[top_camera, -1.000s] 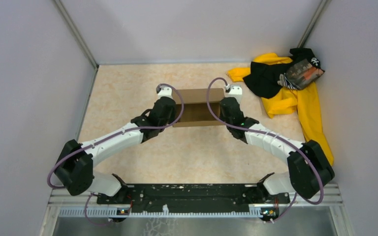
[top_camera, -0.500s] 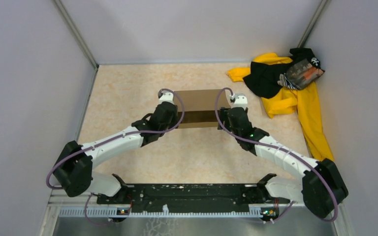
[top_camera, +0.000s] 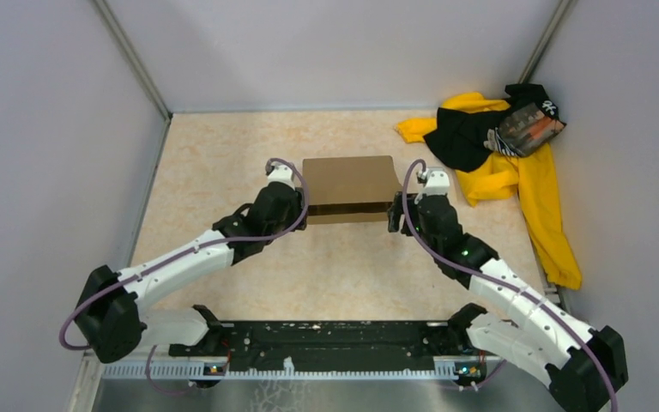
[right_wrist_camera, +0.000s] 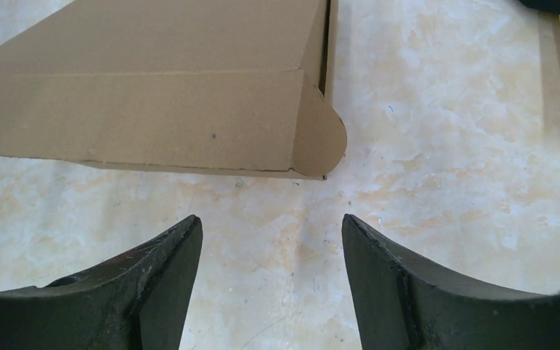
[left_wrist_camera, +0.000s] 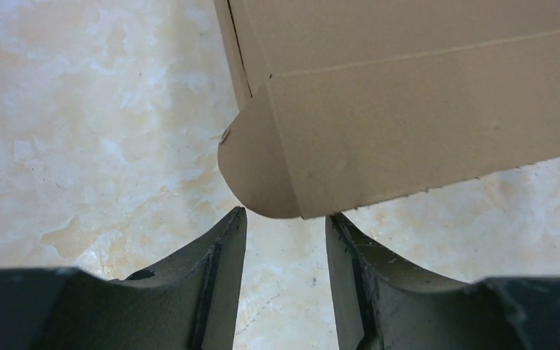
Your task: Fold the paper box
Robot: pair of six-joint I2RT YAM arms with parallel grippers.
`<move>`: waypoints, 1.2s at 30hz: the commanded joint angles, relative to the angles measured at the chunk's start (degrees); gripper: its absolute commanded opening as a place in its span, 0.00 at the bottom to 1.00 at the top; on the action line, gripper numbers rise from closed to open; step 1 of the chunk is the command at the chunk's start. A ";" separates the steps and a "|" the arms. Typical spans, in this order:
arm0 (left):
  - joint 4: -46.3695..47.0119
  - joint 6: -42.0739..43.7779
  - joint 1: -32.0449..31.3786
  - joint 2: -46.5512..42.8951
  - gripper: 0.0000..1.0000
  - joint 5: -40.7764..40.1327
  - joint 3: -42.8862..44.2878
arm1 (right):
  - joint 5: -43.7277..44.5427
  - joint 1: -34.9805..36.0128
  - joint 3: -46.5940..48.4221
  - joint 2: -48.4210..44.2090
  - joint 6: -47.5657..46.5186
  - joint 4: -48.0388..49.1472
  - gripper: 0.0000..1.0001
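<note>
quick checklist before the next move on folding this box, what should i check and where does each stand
1. Left end effector open and empty: ok, close to the front left corner, nothing between its fingers.
2. Right end effector open and empty: ok, short of the front right corner.
3. Lid down on the paper box: not ok, it is still partly raised.
4. Front flap tucked in: not ok, the rounded corner tabs show outside at both ends.
5. Clothing pile apart from the box: ok.
6. Flap locked inside: not yet.

Pale lilac walls [top_camera: 51, 129] enclose a beige marbled tabletop [top_camera: 214, 154]
</note>
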 commanded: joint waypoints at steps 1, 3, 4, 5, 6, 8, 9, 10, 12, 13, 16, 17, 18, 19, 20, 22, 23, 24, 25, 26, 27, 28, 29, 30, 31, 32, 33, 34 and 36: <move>-3.34 -1.31 -0.43 -3.76 0.51 3.19 0.61 | -1.71 0.90 3.56 -2.66 0.08 -4.92 0.70; -6.64 -1.85 -0.41 -5.10 0.51 3.23 1.55 | -1.65 0.90 5.25 -3.39 0.08 -6.76 0.70; -8.51 -2.05 -0.39 -6.05 0.51 2.98 1.91 | -1.13 0.86 6.23 -3.61 0.13 -7.86 0.70; -10.25 -2.39 -0.43 -7.35 0.51 2.47 2.11 | -0.01 0.88 7.47 -3.61 0.23 -9.08 0.70; -11.62 -2.63 -0.41 -8.76 0.51 2.12 2.18 | 1.11 0.90 8.70 -3.37 0.34 -10.12 0.70; -11.92 -2.13 -0.39 -12.22 0.54 1.60 1.91 | 2.25 0.83 11.56 -2.17 -0.30 -11.34 0.68; -11.13 -1.54 -0.38 -13.44 0.55 1.16 2.00 | 2.58 0.81 12.90 -1.12 -0.88 -11.73 0.67; -10.64 -0.76 -0.43 -14.32 0.56 0.72 2.35 | 2.85 0.81 14.32 -0.06 -1.27 -11.85 0.66; -9.91 1.06 -0.33 -14.33 0.59 -0.89 4.46 | 3.19 0.72 16.95 2.47 -2.34 -11.54 0.61; -9.59 2.14 -0.30 -13.64 0.61 -1.71 5.91 | 2.95 0.54 18.25 3.68 -2.88 -11.00 0.58; -7.53 5.99 0.55 -9.27 0.67 -1.37 10.94 | -0.47 -1.61 21.78 8.53 -4.27 -9.03 0.48; -6.23 7.14 1.11 -7.40 0.71 0.41 12.50 | -2.29 -2.75 23.20 10.39 -4.50 -8.77 0.45; -4.64 8.29 1.76 -5.63 0.77 2.51 13.77 | -4.32 -4.01 24.44 12.06 -4.64 -8.50 0.41; -4.00 8.54 2.67 -3.49 0.81 4.12 15.23 | -6.27 -5.24 25.45 13.83 -4.80 -7.99 0.37; -3.53 8.56 3.67 -1.51 0.83 5.96 16.49 | -8.29 -6.26 26.35 15.53 -4.94 -7.50 0.33; -2.06 8.46 6.09 2.32 0.98 10.43 18.42 | -10.67 -7.79 27.78 18.53 -5.28 -6.64 0.28; -1.23 8.18 7.35 3.58 0.99 12.34 18.67 | -11.51 -8.25 28.46 19.79 -5.42 -6.05 0.27; -0.16 7.89 8.47 4.71 0.99 14.28 18.73 | -12.30 -8.70 28.87 21.17 -5.64 -5.75 0.26; 0.39 7.42 9.74 5.68 0.99 16.46 18.71 | -12.97 -8.98 29.22 22.34 -5.82 -5.53 0.26; 1.24 7.07 10.64 6.56 0.99 17.95 18.38 | -13.59 -9.19 29.46 23.53 -5.92 -5.44 0.24; 2.38 6.86 11.30 7.45 0.99 19.26 17.90 | -13.96 -9.25 29.46 24.53 -6.08 -5.10 0.24; 2.90 6.74 11.90 8.38 0.99 20.50 17.68 | -14.38 -9.29 29.13 25.36 -6.00 -4.53 0.23; 3.31 6.73 12.33 9.24 0.99 21.27 17.39 | -14.93 -9.38 28.81 26.21 -5.98 -4.09 0.22; 3.66 6.66 12.55 10.13 0.98 21.67 17.03 | -15.26 -9.46 28.42 26.94 -5.94 -3.69 0.21; 4.23 6.64 12.83 10.82 0.95 22.04 16.62 | -15.47 -9.47 27.88 27.60 -5.85 -3.25 0.21; 4.47 6.52 13.00 11.55 0.93 22.42 16.30 | -15.74 -9.54 27.32 28.17 -5.81 -2.81 0.20; 4.68 6.43 13.12 12.17 0.90 22.75 15.90 | -16.08 -9.53 26.71 28.62 -5.76 -2.46 0.20; 4.89 6.34 13.19 12.62 0.88 23.02 15.45 | -16.20 -9.56 26.09 29.00 -5.66 -2.05 0.20; 5.10 6.08 13.32 13.45 0.82 24.07 14.76 | -16.76 -9.56 24.47 29.51 -5.42 -1.29 0.19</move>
